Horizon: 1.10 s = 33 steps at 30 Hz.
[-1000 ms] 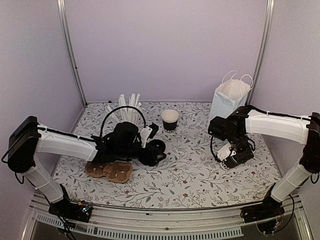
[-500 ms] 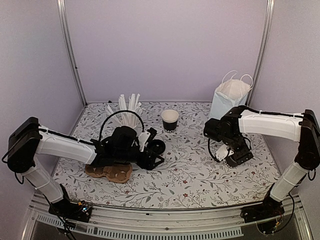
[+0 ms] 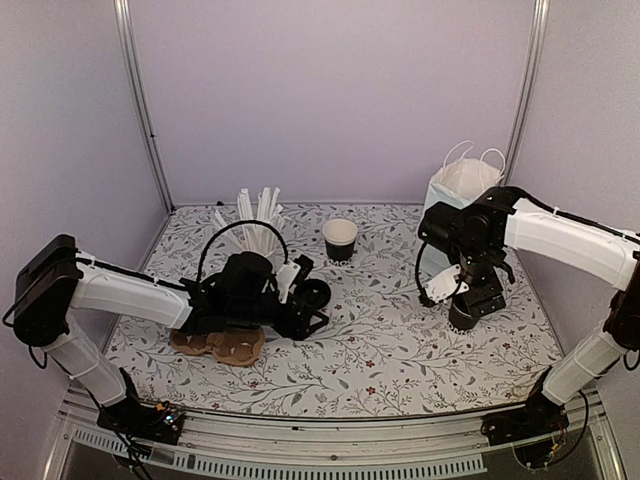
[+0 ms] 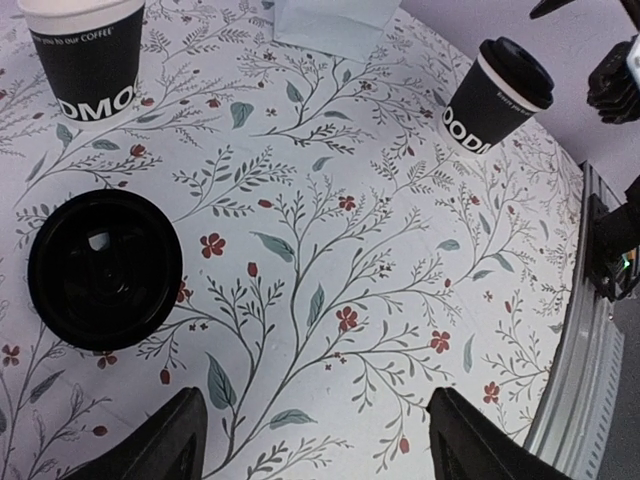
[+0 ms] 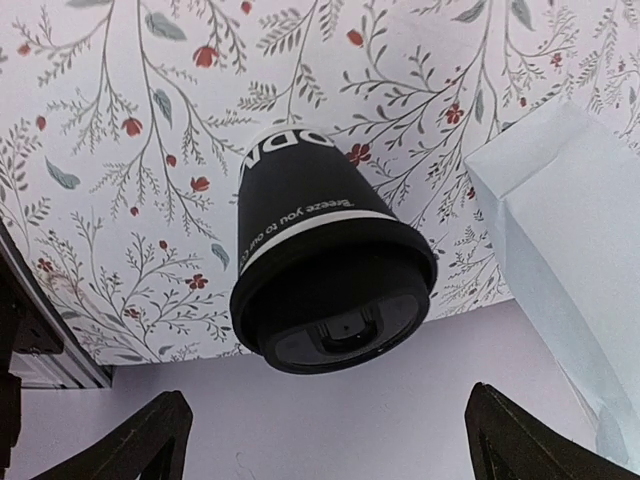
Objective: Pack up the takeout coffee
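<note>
Black lidded cup [image 5: 300,230] and lidless cup [image 3: 340,240] aren't bagged yet, left pincer [image 4: 316,425] and right pincer [image 5: 325,425] wide open.

The right end effector [image 5: 328,428] opens wider and rises away from the lidded coffee cup [image 5: 330,280], which now stands free on the desk [image 3: 380,350].

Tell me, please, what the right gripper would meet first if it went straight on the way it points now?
The lidded coffee cup, lid first: it stands straight ahead of the open right gripper, centred in its wrist view. How near is unclear.
</note>
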### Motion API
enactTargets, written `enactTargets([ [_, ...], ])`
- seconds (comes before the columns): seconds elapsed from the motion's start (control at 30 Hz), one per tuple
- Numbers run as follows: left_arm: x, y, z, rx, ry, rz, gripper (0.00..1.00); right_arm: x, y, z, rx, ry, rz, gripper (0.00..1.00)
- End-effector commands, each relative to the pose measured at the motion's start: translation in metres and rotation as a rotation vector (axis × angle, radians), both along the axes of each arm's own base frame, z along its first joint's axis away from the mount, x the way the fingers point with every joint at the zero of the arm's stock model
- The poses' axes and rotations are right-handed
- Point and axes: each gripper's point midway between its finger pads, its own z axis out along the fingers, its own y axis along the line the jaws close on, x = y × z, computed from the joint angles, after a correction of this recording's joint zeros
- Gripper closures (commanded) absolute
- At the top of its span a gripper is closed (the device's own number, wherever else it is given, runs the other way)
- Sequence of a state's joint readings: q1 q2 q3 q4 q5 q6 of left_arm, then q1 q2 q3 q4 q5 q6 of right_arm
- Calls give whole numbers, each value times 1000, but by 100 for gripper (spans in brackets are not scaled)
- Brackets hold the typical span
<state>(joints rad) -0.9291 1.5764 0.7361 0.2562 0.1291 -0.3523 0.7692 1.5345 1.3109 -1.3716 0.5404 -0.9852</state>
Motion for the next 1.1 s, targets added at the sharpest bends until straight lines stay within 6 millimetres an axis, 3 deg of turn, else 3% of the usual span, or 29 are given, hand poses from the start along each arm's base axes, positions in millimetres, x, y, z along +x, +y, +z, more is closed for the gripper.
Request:
enactTargets([
  [0.0,4,-10,21,-57,-30,-20,22,5,31,34,371,48,-79,1],
  [0.17,6,-13,31,-75,-41,-22,22,22,41,50,743,62,-198,1],
  [0.43,8,-20,44,-86,-41,-34,22,40,21,45,1035,29,-390,1],
  [0.8,8,-24,42,-86,-23,-37,22,36,4,-2,999,14,-506,1],
  [1.07,8,-27,39,-91,-12,-41,22,38,-6,-15,957,-30,-546,1],
])
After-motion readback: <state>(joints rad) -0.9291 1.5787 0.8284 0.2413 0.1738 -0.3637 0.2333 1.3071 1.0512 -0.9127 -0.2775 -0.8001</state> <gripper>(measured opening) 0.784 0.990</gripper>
